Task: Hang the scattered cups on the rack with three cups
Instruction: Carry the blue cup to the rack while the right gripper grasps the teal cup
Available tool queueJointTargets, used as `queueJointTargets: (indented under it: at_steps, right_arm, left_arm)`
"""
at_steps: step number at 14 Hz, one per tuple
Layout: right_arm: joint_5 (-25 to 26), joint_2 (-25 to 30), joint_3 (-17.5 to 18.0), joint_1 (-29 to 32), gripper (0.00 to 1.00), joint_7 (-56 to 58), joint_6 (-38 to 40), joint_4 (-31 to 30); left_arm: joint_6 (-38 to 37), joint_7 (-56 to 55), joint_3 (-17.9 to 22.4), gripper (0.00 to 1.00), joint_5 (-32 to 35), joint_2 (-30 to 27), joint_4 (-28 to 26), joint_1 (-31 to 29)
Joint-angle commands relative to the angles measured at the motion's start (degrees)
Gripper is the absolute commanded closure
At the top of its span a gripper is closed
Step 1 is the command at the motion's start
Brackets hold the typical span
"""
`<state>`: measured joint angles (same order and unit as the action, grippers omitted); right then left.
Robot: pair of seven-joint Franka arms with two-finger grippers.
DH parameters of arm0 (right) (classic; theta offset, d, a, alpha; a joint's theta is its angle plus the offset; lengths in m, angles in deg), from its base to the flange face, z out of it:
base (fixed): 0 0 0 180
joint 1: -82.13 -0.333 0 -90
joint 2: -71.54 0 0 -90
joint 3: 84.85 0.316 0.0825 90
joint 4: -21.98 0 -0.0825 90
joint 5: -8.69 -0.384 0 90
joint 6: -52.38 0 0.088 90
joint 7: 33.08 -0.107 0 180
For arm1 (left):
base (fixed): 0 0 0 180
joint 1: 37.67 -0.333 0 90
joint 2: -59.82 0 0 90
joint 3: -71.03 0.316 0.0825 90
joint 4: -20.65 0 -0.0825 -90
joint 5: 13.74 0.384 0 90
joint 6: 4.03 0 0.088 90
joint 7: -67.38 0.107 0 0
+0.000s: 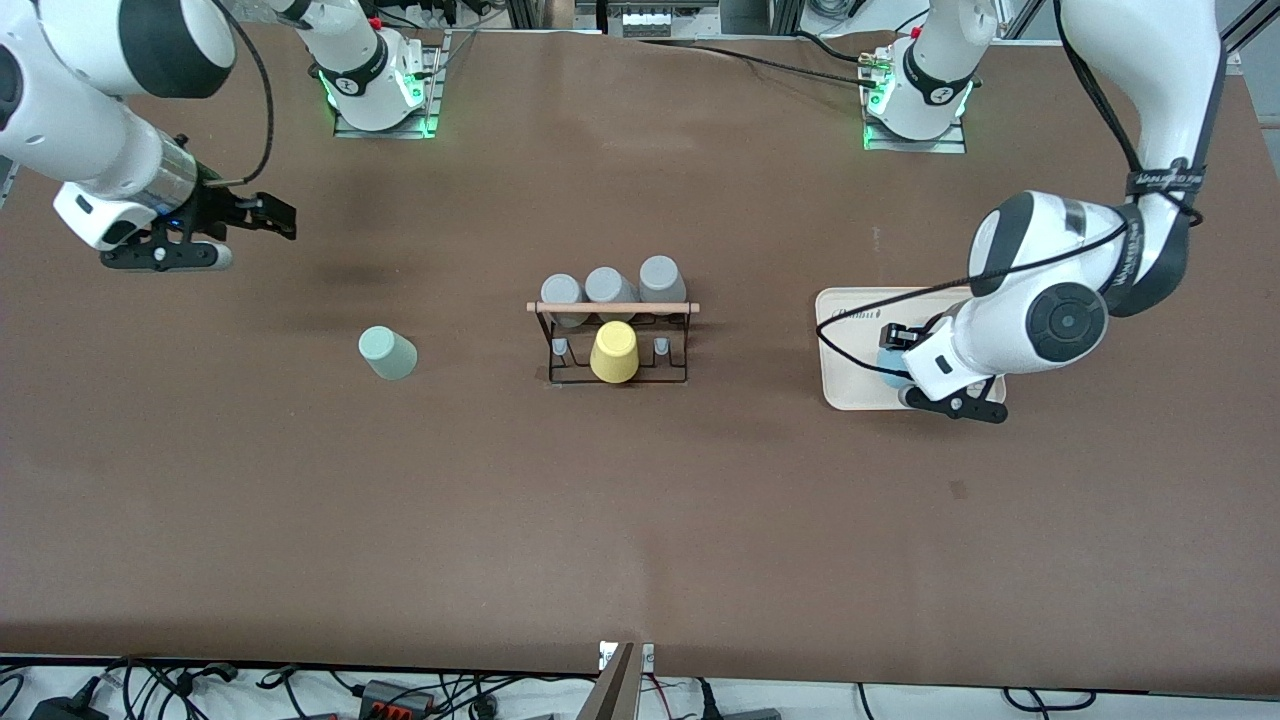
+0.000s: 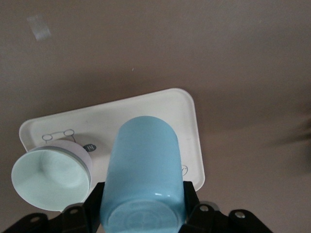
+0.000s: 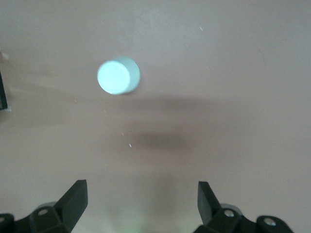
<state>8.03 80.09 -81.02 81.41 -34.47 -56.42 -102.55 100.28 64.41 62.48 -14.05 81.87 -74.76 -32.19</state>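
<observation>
Gripping blue cup (image 2: 144,177), left gripper (image 2: 144,213) over tray (image 2: 187,104).

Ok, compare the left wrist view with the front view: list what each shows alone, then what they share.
Left wrist only: the left gripper with its fingers clamped on the blue cup, and a pale cup beside it at the tray's edge. Front only: the rack with a yellow cup and three grey cups, the green cup toward the right arm's end, and the right gripper open over the table there. Both: the tray and the blue cup, mostly arm-hidden in front.
</observation>
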Motion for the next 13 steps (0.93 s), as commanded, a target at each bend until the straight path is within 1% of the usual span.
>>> queueJointTargets:
  at_steps: [1, 2, 3, 5, 7, 10, 12, 13]
  right_arm:
    - [0.7, -0.4, 0.0, -2.0, 0.00, 0.5, -11.2, -6.9]
    - [0.7, -2.1, 0.0, -3.0, 0.00, 0.7, -15.0, -8.1]
    - [0.7, -4.1, 0.0, -3.8, 0.00, 1.5, -18.3, -8.4]
    - [0.7, -8.8, 0.0, -4.5, 0.00, 7.1, -23.8, -8.5]
    - [0.7, -13.2, 0.0, -4.1, 0.00, 13.1, -29.0, -8.5]
    - [0.7, -18.6, 0.0, -4.5, 0.00, 14.3, -36.2, -8.5]
    - [0.7, -20.8, 0.0, -4.6, 0.00, 15.2, -39.3, -8.5]
    - [0.7, -21.0, 0.0, -4.6, 0.00, 15.1, -39.8, -8.5]
  left_arm:
    - [-2.6, 0.5, 0.2, 0.66, -0.8, 3.8, 9.2, 3.7]
    - [-2.6, 0.2, 0.2, 0.66, -1.7, 4.9, 12.0, 5.7]
    - [-2.7, 0.0, 0.2, 0.66, -4.4, 6.2, 14.2, 7.3]
    - [-2.4, -0.1, 0.2, 0.66, -9.0, 7.7, 16.5, 9.8]
    - [-2.4, -0.4, 0.2, 0.66, -9.4, 9.9, 21.3, 12.6]
    - [-2.2, -3.2, 0.3, 0.66, -9.3, 12.8, 26.4, 16.9]
    - [-2.2, -5.3, 1.0, 0.66, -8.7, 14.5, 28.7, 20.8]
    - [-2.2, -6.0, 1.3, 0.66, -8.4, 15.1, 29.4, 22.5]
